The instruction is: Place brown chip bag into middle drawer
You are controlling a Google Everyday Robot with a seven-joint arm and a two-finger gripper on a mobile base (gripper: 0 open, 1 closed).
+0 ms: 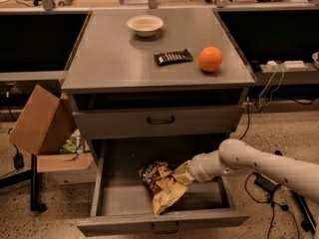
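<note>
The brown chip bag [158, 183] is crumpled, dark brown with a pale tan end. It sits inside the open middle drawer [119, 195], its tan end down near the drawer's front wall. My gripper [182, 175] reaches in from the right on a white arm and is opening at the bag's right edge, low inside the drawer. The drawer is pulled fully out, with its loop handle at the bottom front. The grey drawer above [159, 119] is closed.
On the cabinet top are a white bowl [145, 25], a black flat wrapper [173, 57] and an orange [210, 59]. A cardboard box [42, 121] stands left of the cabinet. Cables lie on the floor at the right.
</note>
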